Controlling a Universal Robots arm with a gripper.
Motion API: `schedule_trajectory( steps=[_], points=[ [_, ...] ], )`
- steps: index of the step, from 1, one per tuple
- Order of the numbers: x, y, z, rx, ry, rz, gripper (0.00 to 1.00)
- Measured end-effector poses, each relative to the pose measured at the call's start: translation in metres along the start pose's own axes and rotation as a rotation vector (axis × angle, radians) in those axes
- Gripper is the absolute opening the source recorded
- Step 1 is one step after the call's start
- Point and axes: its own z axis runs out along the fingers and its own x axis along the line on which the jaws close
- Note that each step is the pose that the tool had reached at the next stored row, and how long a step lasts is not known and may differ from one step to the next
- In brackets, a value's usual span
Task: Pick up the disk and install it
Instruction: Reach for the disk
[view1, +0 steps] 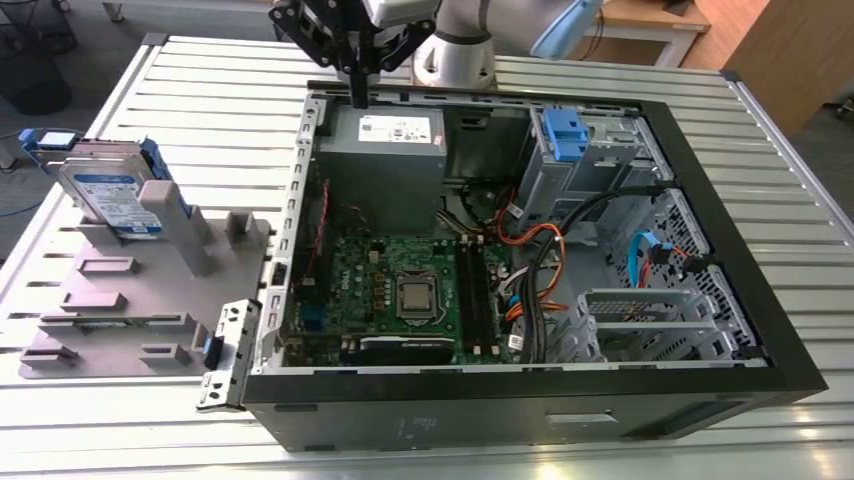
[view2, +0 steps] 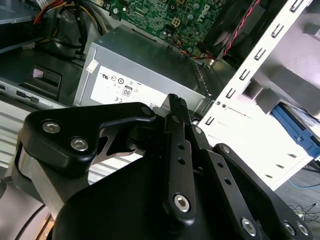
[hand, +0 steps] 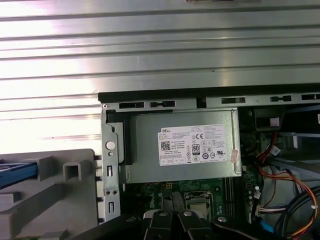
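The disk (view1: 114, 195), silver-grey with a white-and-blue label and blue side rails, stands tilted in a grey fixture (view1: 120, 300) on the exterior view's left, outside the computer case. A blue rail of the disk (hand: 17, 172) shows in the first wrist view. My gripper (view1: 360, 98) hangs above the case's back edge, over the grey power-supply box (view1: 384, 150), well apart from the disk. Its black fingers (view2: 177, 107) are shut together with nothing between them, as both wrist views show.
The open computer case (view1: 747, 250) lies on a slatted metal table (view1: 200, 90). Inside are the green motherboard (view1: 400, 285), orange and black cables (view1: 547, 250), a drive cage with a blue clip (view1: 563, 135) and a metal bay (view1: 641, 320).
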Motion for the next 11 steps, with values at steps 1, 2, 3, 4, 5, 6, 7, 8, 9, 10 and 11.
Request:
schedule_trajectory(
  steps=[1,2,3,4,5,6,7,8,9,10,11],
  points=[
    [0.0014,-0.0001,0.0,0.0,0.0,0.0,0.11],
    [0.0029,-0.0002,0.0,0.0,0.0,0.0,0.11],
    [0.0044,-0.0003,-0.0001,0.0,0.0,0.0,0.11],
    [0.0059,-0.0005,-0.0001,0.0,0.0,0.0,0.11],
    [0.0074,-0.0006,-0.0001,0.0,-0.0001,0.0,0.11],
    [0.009,-0.0007,-0.0001,-0.0001,-0.0001,0.0,0.11],
    [0.0106,-0.0008,-0.0002,-0.0001,-0.0001,0.0,0.11],
    [0.0121,-0.0009,-0.0002,0.0,-0.0001,0.0,0.11],
    [0.0135,-0.001,-0.0002,0.0,-0.0001,0.0,0.11],
    [0.015,-0.0011,-0.0003,0.0,-0.0001,0.0,0.11],
    [0.0166,-0.0013,-0.0003,0.0,-0.0002,0.0,0.11]
  ],
)
